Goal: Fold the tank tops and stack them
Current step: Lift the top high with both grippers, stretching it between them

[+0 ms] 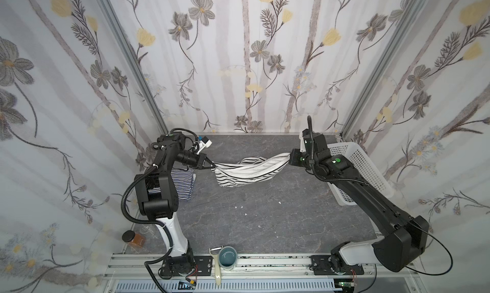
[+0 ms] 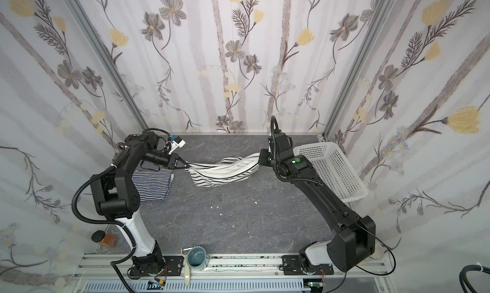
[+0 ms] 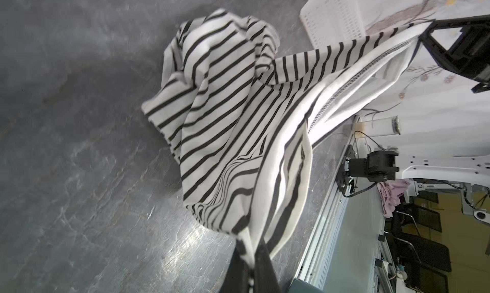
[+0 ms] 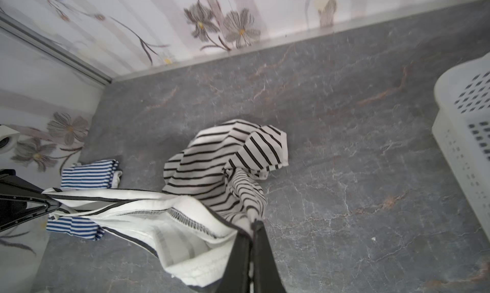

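The white tank top with thin black stripes [image 1: 246,172] [image 2: 225,172] hangs stretched between my two grippers, its middle sagging onto the dark table. My left gripper [image 1: 213,165] [image 2: 188,166] [image 3: 252,254] is shut on its left end. At the other end, near the basket, my right gripper [image 1: 290,156] [image 2: 261,156] [image 4: 253,225] is shut on a white hemmed edge. The loose part [image 3: 225,119] [image 4: 225,156] lies bunched on the table. The navy-and-white tank top [image 1: 183,182] [image 2: 153,184] [image 4: 90,173] lies folded at the left, partly hidden by my left arm.
A white perforated basket [image 1: 366,167] [image 2: 334,169] [image 4: 466,156] leans at the right wall behind my right arm. At the front rail stand a blue-grey cup [image 1: 228,257] and a peeler [image 1: 217,265]. An amber jar [image 1: 132,238] lies at the front left.
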Motion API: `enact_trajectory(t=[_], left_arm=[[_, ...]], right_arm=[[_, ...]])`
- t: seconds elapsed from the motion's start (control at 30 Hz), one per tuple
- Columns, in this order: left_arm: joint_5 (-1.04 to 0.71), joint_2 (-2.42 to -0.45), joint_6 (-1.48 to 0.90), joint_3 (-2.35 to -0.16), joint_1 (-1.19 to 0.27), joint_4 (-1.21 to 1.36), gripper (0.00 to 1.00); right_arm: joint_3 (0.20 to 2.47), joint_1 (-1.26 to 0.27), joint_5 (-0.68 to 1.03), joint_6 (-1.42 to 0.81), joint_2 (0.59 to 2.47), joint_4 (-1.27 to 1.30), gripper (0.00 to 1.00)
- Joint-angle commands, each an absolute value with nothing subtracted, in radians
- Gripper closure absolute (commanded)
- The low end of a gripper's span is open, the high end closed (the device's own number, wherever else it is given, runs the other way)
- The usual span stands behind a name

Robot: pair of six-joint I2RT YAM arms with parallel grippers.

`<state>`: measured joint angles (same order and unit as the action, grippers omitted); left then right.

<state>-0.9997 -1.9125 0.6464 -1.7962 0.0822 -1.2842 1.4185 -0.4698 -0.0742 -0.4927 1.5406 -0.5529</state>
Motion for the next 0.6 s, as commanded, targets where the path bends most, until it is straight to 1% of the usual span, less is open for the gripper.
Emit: enact_trajectory(t=[0.0,0.1,0.2,0.33,0.57], left_arm=[[-1.094,-1.923,0.562,-1.983,0.067,-1.377,1.0],[-1.123,-1.92,0.484,-2.144,0.059,-1.38,1.0],[-1.166,-1.9,0.392,-2.246,0.054,-1.378,1.0],[-1.178,-1.824,0.326,-2.302,0.034,-1.377,1.0],[-1.168,-1.659,0.279,-2.369,0.005,-1.333,1.0]], right_arm=[[1.534,-0.471,-0.129,-0.446,1.52,-0.631,1.0],[1.63,-0.471,-0.12,-0.434,1.486,-0.662,1.0],[1.658,-0.47,-0.096,-0.424,1.417,-0.65,1.0],[1.706,-0.47,-0.066,-0.421,1.334,-0.665,1.0],[1.832,-0.471,0.016,-0.42,1.235,-0.686,1.0]])
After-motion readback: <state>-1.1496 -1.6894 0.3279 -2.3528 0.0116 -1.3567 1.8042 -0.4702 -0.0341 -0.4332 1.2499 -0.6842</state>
